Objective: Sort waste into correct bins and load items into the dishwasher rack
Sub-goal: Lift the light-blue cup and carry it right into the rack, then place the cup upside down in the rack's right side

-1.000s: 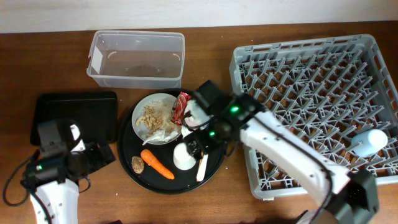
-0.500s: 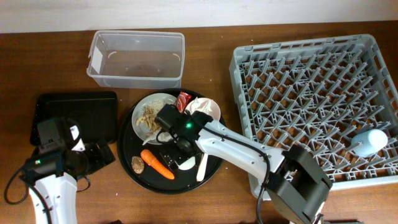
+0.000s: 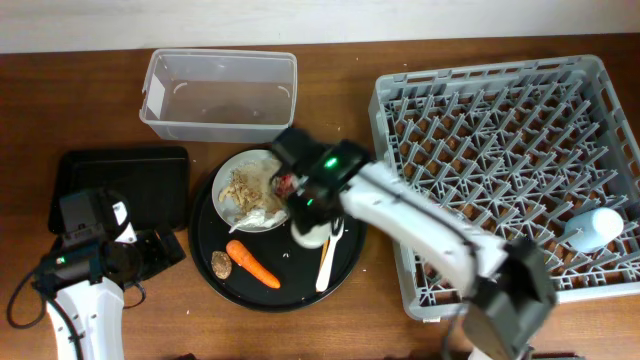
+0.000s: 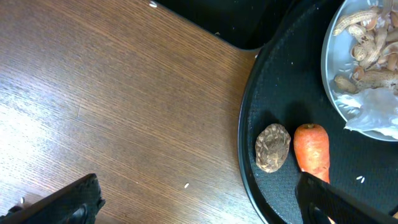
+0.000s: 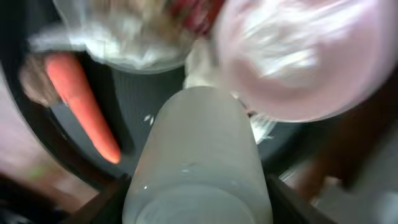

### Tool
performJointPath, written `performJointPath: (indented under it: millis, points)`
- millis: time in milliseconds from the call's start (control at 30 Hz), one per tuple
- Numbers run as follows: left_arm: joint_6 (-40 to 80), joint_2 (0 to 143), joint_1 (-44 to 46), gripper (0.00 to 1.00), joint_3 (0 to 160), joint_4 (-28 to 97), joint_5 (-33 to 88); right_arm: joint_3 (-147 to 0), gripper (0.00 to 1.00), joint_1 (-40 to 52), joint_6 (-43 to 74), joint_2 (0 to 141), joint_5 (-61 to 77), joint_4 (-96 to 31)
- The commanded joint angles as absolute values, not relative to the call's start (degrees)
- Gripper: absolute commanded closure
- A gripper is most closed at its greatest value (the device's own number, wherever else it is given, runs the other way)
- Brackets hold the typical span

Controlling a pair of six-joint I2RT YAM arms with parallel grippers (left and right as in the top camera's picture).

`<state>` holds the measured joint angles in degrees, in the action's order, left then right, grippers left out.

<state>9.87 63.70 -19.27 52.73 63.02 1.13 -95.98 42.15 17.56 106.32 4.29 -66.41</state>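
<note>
Room around my right gripper is tight. Its fingers clasp the white cup from both sides, with the pink bowl just ahead to the right and the carrot ahead to the left.

My left gripper hangs spread wide over bare table, with the round black tray and brown lump ahead-right.

The grey-white bowl holds food scraps and a tissue. The dishwasher rack, well apart from both grippers, holds the light blue cup.

Beyond the white cup, the right wrist view is smeared.
</note>
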Motion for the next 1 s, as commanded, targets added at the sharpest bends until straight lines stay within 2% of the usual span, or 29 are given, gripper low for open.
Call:
performJointPath:
  millis: [0, 100, 233, 433, 600, 867, 900, 933, 967]
  points:
    - [9.8, 63.8, -19.7, 0.00, 53.6, 63.0, 1.8, -100.6, 0.48, 34.5, 17.4, 98.3, 3.8, -69.1]
    - [9.8, 63.8, -19.7, 0.01, 53.6, 63.0, 1.8, -100.6, 0.48, 18.7, 14.8, 92.4, 3.7, -72.8]
    - [9.8, 63.8, -19.7, 0.01, 53.6, 62.9, 1.8, -100.6, 0.48, -4.3, 10.7, 91.4, 3.5, -75.1]
    - [9.8, 63.8, -19.7, 0.01, 53.6, 62.8, 1.8, -100.5, 0.48, -30.1, 10.7, 93.6, 0.6, -71.9]
    - [9.8, 63.8, -19.7, 0.01, 53.6, 62.8, 1.8, -100.5, 0.48, -36.7, 10.7, 99.1, 0.6, -67.7]
    - [9.8, 63.8, -19.7, 0.01, 53.6, 62.8, 1.8, -100.5, 0.48, -36.8, 10.8, 110.3, -1.4, -65.7]
    - [9.8, 63.8, -19.7, 0.01, 53.6, 62.8, 1.8, -100.5, 0.46, -36.8, 10.8, 111.1, -1.4, -65.5]
    - [9.8, 63.8, -19.7, 0.01, 53.6, 62.8, 1.8, -100.5, 0.36, -36.8, 10.8, 111.4, -1.3, -65.5]
    - [9.8, 63.8, -19.7, 0.01, 53.6, 62.8, 1.8, -100.5, 0.35, -36.8, 10.8, 111.4, -1.4, -65.5]
